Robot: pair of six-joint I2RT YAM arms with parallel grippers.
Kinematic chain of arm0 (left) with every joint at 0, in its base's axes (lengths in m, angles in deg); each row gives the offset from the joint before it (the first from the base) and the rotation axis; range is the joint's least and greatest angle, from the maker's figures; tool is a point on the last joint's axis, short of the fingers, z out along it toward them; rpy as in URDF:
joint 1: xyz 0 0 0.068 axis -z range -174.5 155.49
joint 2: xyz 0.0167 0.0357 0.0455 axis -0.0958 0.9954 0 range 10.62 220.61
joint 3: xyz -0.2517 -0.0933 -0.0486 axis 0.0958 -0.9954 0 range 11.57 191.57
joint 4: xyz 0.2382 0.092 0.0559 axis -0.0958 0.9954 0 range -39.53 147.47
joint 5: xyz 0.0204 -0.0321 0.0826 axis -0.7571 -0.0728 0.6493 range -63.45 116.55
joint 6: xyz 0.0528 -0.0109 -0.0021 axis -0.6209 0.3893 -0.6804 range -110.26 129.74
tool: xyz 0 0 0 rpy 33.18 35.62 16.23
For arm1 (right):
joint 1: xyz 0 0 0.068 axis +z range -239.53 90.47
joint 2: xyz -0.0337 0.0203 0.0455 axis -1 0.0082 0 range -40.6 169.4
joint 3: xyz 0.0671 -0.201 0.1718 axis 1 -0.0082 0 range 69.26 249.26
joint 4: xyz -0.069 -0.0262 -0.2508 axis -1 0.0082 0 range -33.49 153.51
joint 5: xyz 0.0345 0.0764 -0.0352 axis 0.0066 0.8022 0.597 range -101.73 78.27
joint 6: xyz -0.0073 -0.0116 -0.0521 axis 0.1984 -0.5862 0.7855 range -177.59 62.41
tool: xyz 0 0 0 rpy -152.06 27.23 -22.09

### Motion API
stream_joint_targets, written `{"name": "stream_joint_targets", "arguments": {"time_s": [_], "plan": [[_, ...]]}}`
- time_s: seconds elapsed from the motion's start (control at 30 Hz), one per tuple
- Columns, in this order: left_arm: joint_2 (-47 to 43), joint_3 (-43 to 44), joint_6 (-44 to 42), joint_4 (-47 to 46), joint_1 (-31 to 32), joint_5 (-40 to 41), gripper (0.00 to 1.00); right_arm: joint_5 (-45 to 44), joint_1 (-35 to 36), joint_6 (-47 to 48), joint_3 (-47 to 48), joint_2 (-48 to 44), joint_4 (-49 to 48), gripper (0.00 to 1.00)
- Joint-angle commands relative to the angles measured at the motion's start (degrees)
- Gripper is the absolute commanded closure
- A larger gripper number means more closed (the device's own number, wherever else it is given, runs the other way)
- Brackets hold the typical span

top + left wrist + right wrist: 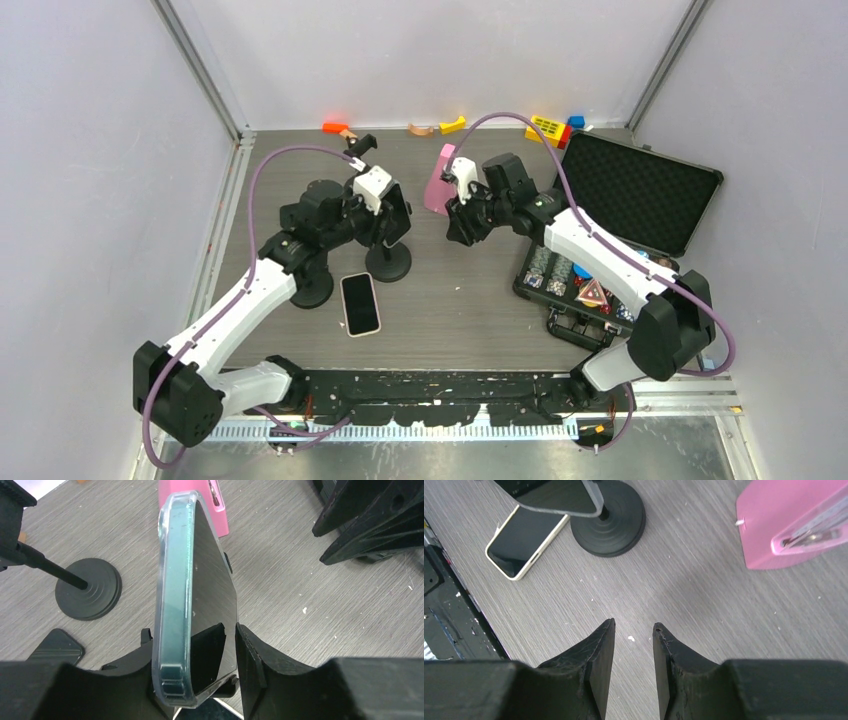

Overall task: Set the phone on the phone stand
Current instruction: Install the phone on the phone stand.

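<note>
L claw [194, 632] is round the phone [175, 590], a dark-screened one w/ a clear case and a teal edge. The phone stands on its short end btwn the two fingers. One finger is against its back. The other finger [260, 660] is right at the screen side w/ barely a sliver showing, so can't tell if it's clamped or loose.

In the top view the phone is up off the desk [470, 300], directly over the round black base of the phone stand [388, 262]. Can't tell whether it's seated in the stand's cradle.

R claw [634, 626] has its fingers apart w/ nothing btwn them. It hangs over bare desk near the pink holder [784, 530], approx. btwn that and the phone stand.

A second phone [360, 303] in a cream case lies flat, screen up, just beside the stand's base on the near side, not in either claw. Another round base [312, 290] sits left of that phone, partly under the L arm.

At the right of the desk is an open black case [640, 190], foam lid laid back, w/ small colourful bits in its tray. Toy blocks [548, 127] lie along the far edge.
</note>
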Motion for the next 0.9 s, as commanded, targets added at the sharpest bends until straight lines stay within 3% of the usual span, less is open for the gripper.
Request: {"name": "stream_joint_targets", "arguments": {"time_s": [0.0,0.43,0.87], "plan": [[1.9,-0.2,-1.3,13.0,-1.3,4.5,0.54,2.8,0.3,0.7,4.0,0.9,-1.7,0.6],[1.0,3.1,-1.8,14.3,-1.3,2.7,0.37,2.9,0.3,-0.4,-0.1,0.1,-4.7,0.6],[0.5,9.9,0.0,14.5,-1.3,6.3,0.31,2.9,0.3,-0.1,-1.7,0.4,-5.4,0.6]]}}
